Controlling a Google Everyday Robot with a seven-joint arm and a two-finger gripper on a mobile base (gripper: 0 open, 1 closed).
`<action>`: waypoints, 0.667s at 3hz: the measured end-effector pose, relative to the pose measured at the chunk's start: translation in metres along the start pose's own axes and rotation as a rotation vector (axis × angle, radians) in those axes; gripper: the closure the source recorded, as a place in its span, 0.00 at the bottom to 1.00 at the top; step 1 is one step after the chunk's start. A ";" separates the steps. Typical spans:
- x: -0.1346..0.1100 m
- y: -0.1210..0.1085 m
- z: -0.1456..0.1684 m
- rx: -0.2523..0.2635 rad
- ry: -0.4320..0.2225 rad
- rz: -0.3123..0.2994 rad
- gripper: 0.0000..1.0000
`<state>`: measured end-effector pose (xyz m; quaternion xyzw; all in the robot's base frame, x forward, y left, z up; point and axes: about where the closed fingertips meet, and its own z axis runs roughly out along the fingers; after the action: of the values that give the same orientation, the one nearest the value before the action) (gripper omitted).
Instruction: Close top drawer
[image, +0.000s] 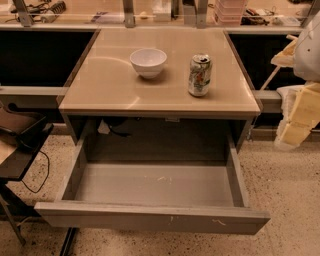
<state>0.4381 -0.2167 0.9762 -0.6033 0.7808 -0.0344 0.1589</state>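
Gripper (298, 118) hangs far right, its state I cannot tell; drawer (150, 218) gapes, front needs pushing.

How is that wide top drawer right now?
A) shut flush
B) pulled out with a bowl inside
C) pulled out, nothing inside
C: the top drawer stands pulled far out with a bare floor; the white bowl sits on the tabletop, and the gripper hangs at the right edge, apart from it.
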 end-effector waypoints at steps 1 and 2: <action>0.000 0.000 0.000 0.003 0.001 0.001 0.00; 0.009 0.021 0.009 0.011 -0.023 -0.017 0.00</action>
<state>0.4194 -0.2180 0.9607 -0.6092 0.7736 -0.0331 0.1711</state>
